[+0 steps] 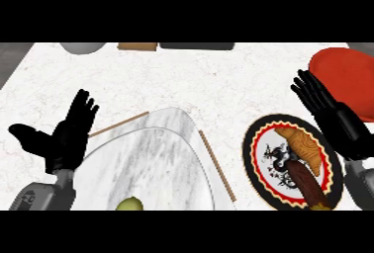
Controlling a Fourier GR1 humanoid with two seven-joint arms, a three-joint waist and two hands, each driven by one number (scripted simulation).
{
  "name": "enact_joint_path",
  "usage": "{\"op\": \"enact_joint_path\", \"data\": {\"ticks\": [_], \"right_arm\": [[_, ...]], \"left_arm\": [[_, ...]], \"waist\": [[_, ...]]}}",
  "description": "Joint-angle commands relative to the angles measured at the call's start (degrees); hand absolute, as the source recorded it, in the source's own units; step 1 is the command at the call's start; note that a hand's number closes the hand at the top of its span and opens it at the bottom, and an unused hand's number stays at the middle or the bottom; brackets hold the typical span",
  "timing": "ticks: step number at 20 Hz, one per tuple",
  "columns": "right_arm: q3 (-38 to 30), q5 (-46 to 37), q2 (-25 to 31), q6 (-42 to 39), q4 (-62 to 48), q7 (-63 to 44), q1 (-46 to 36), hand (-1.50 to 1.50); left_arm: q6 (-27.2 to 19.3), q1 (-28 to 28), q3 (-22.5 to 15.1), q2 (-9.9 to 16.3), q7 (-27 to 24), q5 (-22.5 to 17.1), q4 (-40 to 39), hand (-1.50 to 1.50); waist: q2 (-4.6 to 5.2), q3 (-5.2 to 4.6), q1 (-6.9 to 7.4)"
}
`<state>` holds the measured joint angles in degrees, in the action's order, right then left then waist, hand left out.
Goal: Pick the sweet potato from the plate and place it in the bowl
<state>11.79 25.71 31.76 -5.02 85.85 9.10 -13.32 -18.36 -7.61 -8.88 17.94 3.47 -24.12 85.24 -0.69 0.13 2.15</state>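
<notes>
Head view
Sweet potato: the long dark reddish-brown sweet potato (305,182) lies on the round plate with the black, red and yellow rim (255,154), at the lower right of the white marble counter (190,79).
Long way: it runs from the middle of the plate down toward the near edge, a bit slanted.
Beside it: a golden-brown croissant (304,150) sits at its upper end, touching or nearly touching it.
Right hand: the black right hand (332,116) is just to the right of the plate, fingers (310,89) straight and spread, holding nothing.
Which way to go: the sweet potato lies left of and below this hand, so I think the hand must come down and inward.
Left hand: the black left hand (62,136) rests open at the far left, fingers up, well apart from the plate.
Nearer hand: the right one.
Bowl: the red round bowl (343,66) is up behind the right hand, cut off by the edge.
Hard to see: the sweet potato's lower end is cut off at the bottom; I cannot tell where it stops.
</notes>
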Motion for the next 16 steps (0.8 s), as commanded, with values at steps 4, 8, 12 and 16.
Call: {"op": "enact_joint_path", "data": {"ticks": [4,8,12,16], "right_arm": [[1.2,16.2,-2.1,-24.6,-6.0,3.5,0.0,1.50],[-5.2,9.3,2.0,-20.0,-21.4,7.0,-0.6,1.50],[-5.9,18.2,1.7,-43.5,-27.4,14.8,0.2,-1.50],[-8.3,12.1,9.1,-54.7,-28.3,20.9,-2.8,-1.50]], "left_arm": [[0.0,-2.8,-0.4,7.7,-3.1,8.5,2.5,0.00],[-0.6,-6.3,-2.8,9.6,-1.5,12.9,2.1,0.00],[-1.6,-7.2,-3.3,9.8,-0.2,14.5,2.3,0.00],[-1.4,-7.3,-3.0,11.2,1.3,15.3,2.4,0.00]], "waist": [[1.63,0.65,1.29],[2.77,0.55,0.48],[2.33,0.66,0.26],[1.65,0.51,-0.11]]}}
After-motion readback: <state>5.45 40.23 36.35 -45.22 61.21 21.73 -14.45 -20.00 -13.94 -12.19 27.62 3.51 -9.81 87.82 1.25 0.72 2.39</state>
